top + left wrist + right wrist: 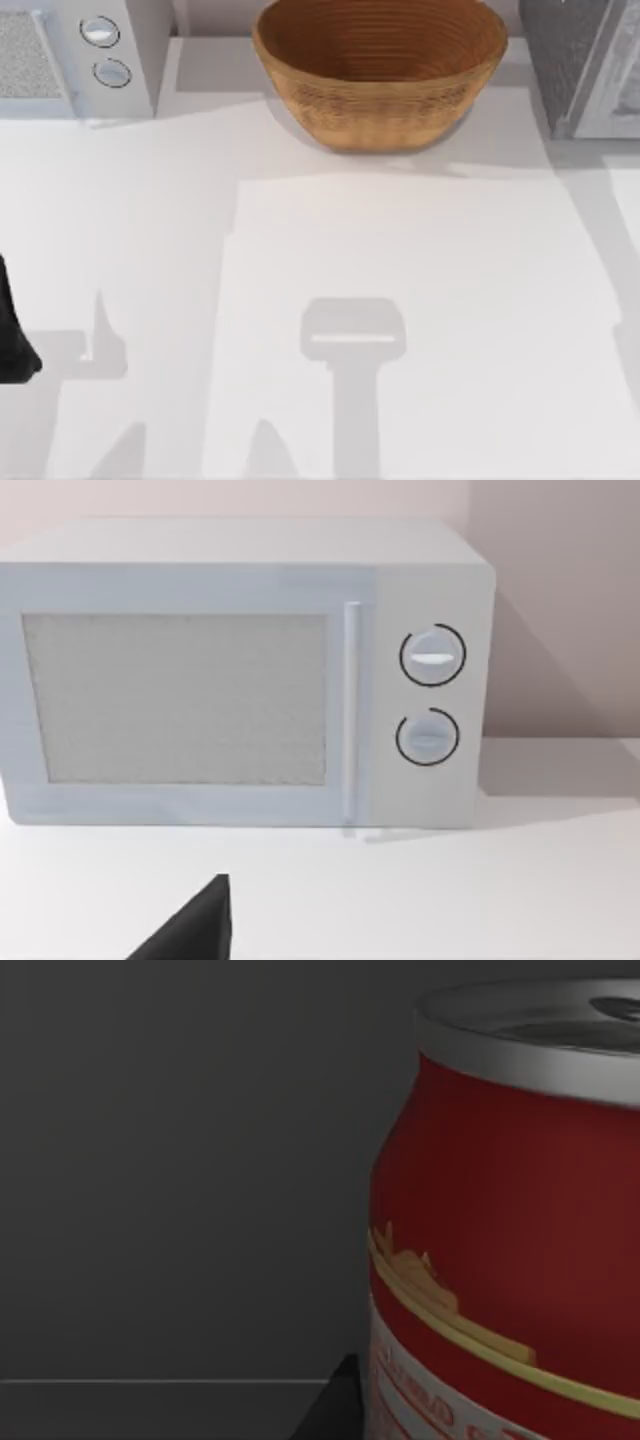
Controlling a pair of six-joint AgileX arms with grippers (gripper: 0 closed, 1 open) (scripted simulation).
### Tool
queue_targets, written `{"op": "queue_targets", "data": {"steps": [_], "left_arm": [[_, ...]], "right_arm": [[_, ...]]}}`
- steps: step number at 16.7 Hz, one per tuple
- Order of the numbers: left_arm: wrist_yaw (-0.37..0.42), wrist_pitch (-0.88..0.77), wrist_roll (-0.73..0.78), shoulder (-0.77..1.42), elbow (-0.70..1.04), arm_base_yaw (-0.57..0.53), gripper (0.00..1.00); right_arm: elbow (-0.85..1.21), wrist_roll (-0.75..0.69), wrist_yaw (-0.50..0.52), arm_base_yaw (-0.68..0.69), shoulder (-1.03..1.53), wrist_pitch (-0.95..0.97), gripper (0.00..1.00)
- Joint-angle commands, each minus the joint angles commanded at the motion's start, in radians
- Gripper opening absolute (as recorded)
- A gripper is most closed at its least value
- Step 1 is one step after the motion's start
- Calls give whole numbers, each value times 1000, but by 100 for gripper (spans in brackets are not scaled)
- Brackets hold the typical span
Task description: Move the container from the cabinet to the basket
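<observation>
White table (420,260) holds basket (380,70) and microwave (240,670); container (510,1230) close by right pincer, grip unclear.

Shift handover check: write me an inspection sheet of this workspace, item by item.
Surface: white table, shadowed in places.
Job's things: large round woven light-brown wicker basket at the table's far middle, nothing inside; small red can with a silver top standing upright in a dark grey enclosure, close to the right wrist camera.
Clutter: nothing seen.
Grippers: left gripper at the table's left edge; right gripper, one dark fingertip beside the can's side.
Cables: nothing seen.
Surroundings: white microwave with two round knobs far left; grey cabinet far right; pale wall behind.
</observation>
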Motion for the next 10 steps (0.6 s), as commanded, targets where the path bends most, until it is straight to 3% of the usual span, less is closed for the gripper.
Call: {"op": "queue_targets", "data": {"steps": [10], "left_arm": [[0, 0, 0, 0, 0, 0, 100]], "right_arm": [[2, 1, 6, 8, -17, -16, 0]]}}
